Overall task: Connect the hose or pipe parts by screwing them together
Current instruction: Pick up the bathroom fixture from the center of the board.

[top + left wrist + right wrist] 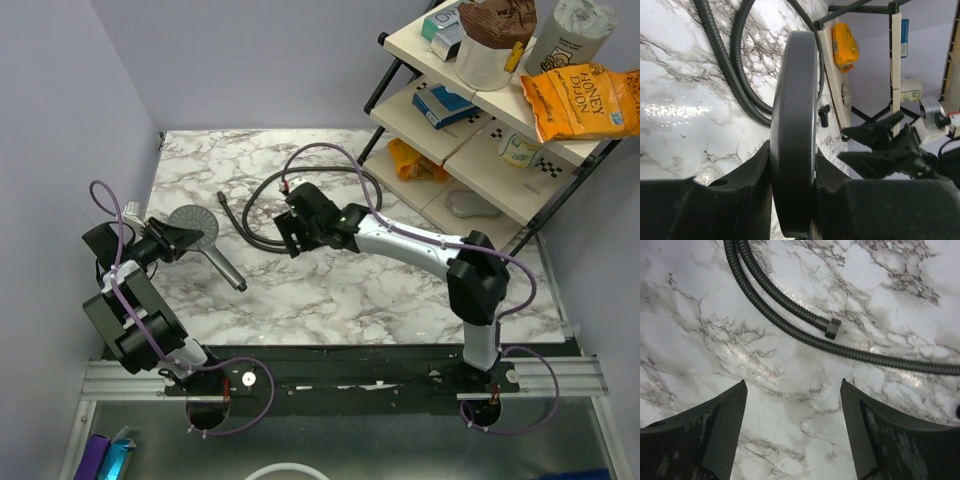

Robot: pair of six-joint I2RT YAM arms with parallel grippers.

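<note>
I hold the shower head (795,100) clamped in the left gripper (792,160) as anchor; right gripper (792,382) spread near the hose nut (832,328), ready to grasp.

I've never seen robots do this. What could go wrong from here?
The left gripper pinches the shower head only by its round rim, so it might twist or slip once screwing starts. The nut on the hose lies flat on the table, ahead of the open right gripper; a grab could push it away. The looped hose may tug back.
</note>
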